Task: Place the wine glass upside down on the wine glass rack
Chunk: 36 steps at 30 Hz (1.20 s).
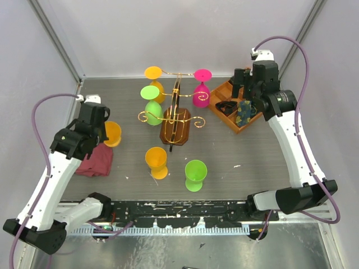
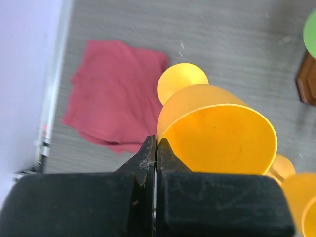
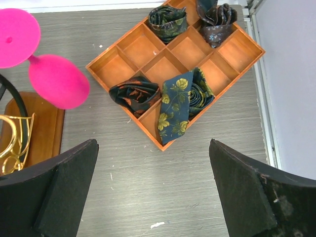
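The wine glass rack (image 1: 175, 128) has a flat brown base and gold wire arms. It stands mid-table with orange (image 1: 153, 73), green (image 1: 150, 91) and pink (image 1: 201, 94) glasses hanging on it. My left gripper (image 1: 103, 130) is shut on the rim of an orange wine glass (image 1: 114, 134) left of the rack. In the left wrist view the gripper (image 2: 156, 144) pinches this glass (image 2: 217, 136), whose mouth faces the camera and whose foot points away. My right gripper (image 1: 243, 78) is open and empty above the orange tray, as the right wrist view (image 3: 153, 143) also shows.
An orange glass (image 1: 156, 161) and a green glass (image 1: 196, 174) stand in front of the rack. A red cloth (image 1: 94, 160) lies under the left arm. An orange compartment tray (image 1: 224, 92) with rolled ties sits at the back right. Grey walls enclose the table.
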Each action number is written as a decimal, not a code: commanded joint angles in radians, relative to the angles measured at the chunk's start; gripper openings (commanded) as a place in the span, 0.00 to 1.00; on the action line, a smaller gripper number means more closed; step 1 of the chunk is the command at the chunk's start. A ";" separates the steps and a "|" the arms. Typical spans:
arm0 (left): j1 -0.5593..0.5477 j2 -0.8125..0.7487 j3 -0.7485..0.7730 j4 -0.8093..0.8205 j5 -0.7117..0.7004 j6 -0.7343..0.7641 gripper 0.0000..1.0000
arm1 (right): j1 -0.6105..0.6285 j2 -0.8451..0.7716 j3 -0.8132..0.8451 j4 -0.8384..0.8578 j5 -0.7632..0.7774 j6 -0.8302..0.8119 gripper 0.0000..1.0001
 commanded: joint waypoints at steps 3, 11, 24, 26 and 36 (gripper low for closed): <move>-0.003 0.009 0.087 0.300 -0.308 0.318 0.00 | -0.002 -0.039 0.056 -0.006 -0.063 -0.007 0.99; -0.002 0.095 0.179 0.869 -0.181 0.704 0.00 | -0.002 0.012 0.205 -0.004 -0.174 0.040 1.00; -0.003 0.195 0.133 1.547 0.431 0.647 0.00 | -0.001 0.106 0.335 0.356 -0.584 0.461 1.00; -0.006 0.209 0.109 1.642 0.487 0.601 0.00 | -0.002 0.118 0.320 0.443 -0.653 0.554 1.00; -0.114 0.311 0.006 1.977 0.607 0.679 0.00 | 0.037 0.174 0.232 0.936 -0.807 1.028 0.99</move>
